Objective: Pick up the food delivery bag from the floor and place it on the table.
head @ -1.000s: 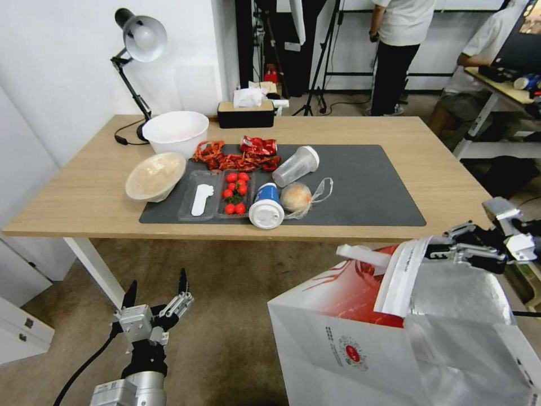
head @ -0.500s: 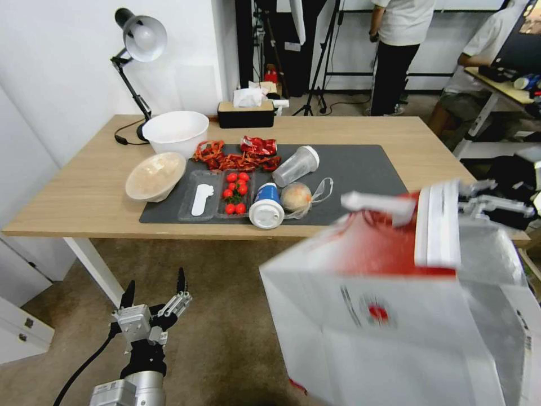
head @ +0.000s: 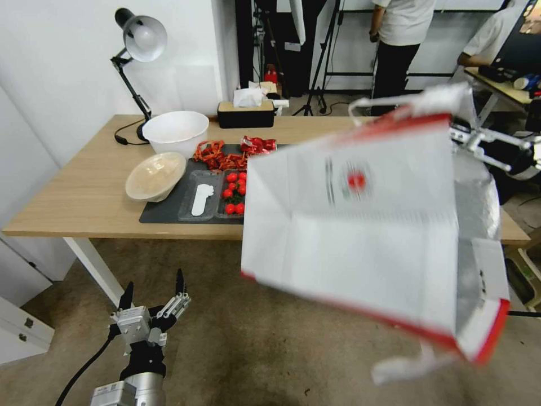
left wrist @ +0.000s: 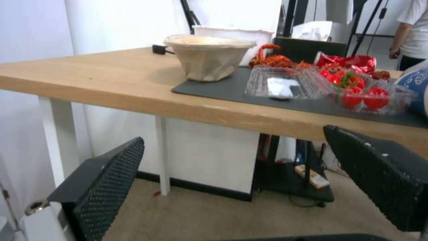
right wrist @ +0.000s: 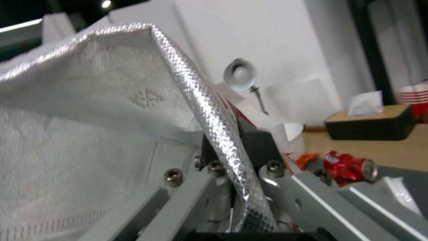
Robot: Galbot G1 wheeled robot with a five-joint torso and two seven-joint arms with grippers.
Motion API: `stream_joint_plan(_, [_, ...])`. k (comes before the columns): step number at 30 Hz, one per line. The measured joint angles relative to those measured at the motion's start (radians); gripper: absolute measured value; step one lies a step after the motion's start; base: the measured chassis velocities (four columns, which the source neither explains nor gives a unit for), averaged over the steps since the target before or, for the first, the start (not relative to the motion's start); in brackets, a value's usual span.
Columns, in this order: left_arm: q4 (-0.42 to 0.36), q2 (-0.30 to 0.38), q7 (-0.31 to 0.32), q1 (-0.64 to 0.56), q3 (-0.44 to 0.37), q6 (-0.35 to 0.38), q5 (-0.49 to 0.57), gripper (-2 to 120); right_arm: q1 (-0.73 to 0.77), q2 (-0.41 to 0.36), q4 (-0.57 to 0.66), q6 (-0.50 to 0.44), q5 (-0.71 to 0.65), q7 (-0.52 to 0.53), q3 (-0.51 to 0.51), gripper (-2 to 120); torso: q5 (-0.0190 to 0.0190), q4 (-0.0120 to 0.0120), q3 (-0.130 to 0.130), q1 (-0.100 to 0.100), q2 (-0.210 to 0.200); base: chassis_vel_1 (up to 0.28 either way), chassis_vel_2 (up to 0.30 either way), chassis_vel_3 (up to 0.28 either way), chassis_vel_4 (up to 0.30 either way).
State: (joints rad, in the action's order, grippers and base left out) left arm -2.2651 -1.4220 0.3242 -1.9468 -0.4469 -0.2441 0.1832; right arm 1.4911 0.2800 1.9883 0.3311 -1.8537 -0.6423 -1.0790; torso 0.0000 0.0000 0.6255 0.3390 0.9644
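Bag [head: 360, 225] now higher, swung up over table [head: 84, 192] edge.
Right gripper [head: 459, 132] clamped on its foil rim; left gripper [head: 155, 296] spread apart, low above floor [head: 236, 338].

Left gripper [left wrist: 232, 180] low, below surface edge, jaws spread wide; two black textured fingers [left wrist: 105, 180] frame view. Light-wood surface [left wrist: 102, 83] on white legs above carpeted floor [left wrist: 214, 217]. Dark grey mat [left wrist: 232, 92] carries beige paper bowl [left wrist: 207, 57], clear plastic tray [left wrist: 279, 83], punnet of cherry tomatoes [left wrist: 365, 95]. Red crayfish [left wrist: 272, 60] and crushed red drink can [left wrist: 345, 62] behind. Blue-white cup [left wrist: 417, 88] at frame edge.
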Motion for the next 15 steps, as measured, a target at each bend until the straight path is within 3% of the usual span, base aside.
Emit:
stream_joint_plan(1, [0.003, -0.001, 0.0, -0.001, 0.0, -0.002, -0.002, 100, -0.008, 0.005, 0.027, -0.022, -0.047, 0.104, 0.0, 0, 0.0, 0.0, 0.0, 0.0, 0.0, 0.0, 0.0, 0.0, 0.0])
stream_joint_plan(2, [0.003, -0.001, 0.0, -0.001, 0.0, -0.002, -0.002, 100, -0.008, 0.005, 0.027, -0.022, -0.047, 0.104, 0.0, 0, 0.0, 0.0, 0.0, 0.0, 0.0, 0.0, 0.0, 0.0, 0.0])
stream_joint_plan(5, [0.006, -0.005, 0.001, -0.001, 0.003, -0.004, -0.006, 100, -0.024, 0.011, 0.068, -0.071, -0.128, 0.296, -0.001, 0, -0.0001, 0.0001, 0.0, 0.0, 0.0, 0.0, 0.0, 0.0, 0.0])
stream_joint_plan(6, [0.006, -0.005, 0.001, -0.001, 0.003, -0.004, -0.006, 100, -0.024, 0.011, 0.068, -0.071, -0.128, 0.296, -0.001, 0, -0.0001, 0.0001, 0.0, 0.0, 0.0, 0.0, 0.0, 0.0, 0.0])
stream_joint_plan(8, [0.007, -0.003, 0.001, -0.001, 0.006, -0.005, -0.008, 100, -0.034, 0.022, 0.095, -0.118, -0.183, 0.427, -0.003, 0, 0.0, 0.0001, 0.0, 0.0, 0.0, 0.0, 0.0, 0.0, 0.0])
stream_joint_plan(9, [0.007, -0.003, 0.001, -0.001, 0.006, -0.005, -0.008, 100, -0.034, 0.022, 0.095, -0.118, -0.183, 0.427, -0.003, 0, 0.0, 0.0001, 0.0, 0.0, 0.0, 0.0, 0.0, 0.0, 0.0])
stream_joint_plan(12, [0.014, 0.011, 0.002, 0.011, 0.012, -0.005, -0.008, 100, -0.042, 0.041, 0.134, -0.197, -0.241, 0.613, -0.013, 0, 0.0, 0.0, 0.0, 0.0, 0.0, 0.0, 0.0, 0.0, 0.0])
stream_joint_plan(13, [0.014, 0.011, 0.002, 0.011, 0.012, -0.005, -0.008, 100, -0.042, 0.041, 0.134, -0.197, -0.241, 0.613, -0.013, 0, 0.0, 0.0, 0.0, 0.0, 0.0, 0.0, 0.0, 0.0, 0.0])
stream_joint_plan(15, [0.023, 0.029, 0.001, 0.028, 0.021, 0.003, -0.005, 100, -0.049, 0.058, 0.153, -0.275, -0.256, 0.762, -0.019, 0, -0.0002, 0.0001, 0.0, 0.0, 0.0, 0.0, 0.0, 0.0, 0.0])
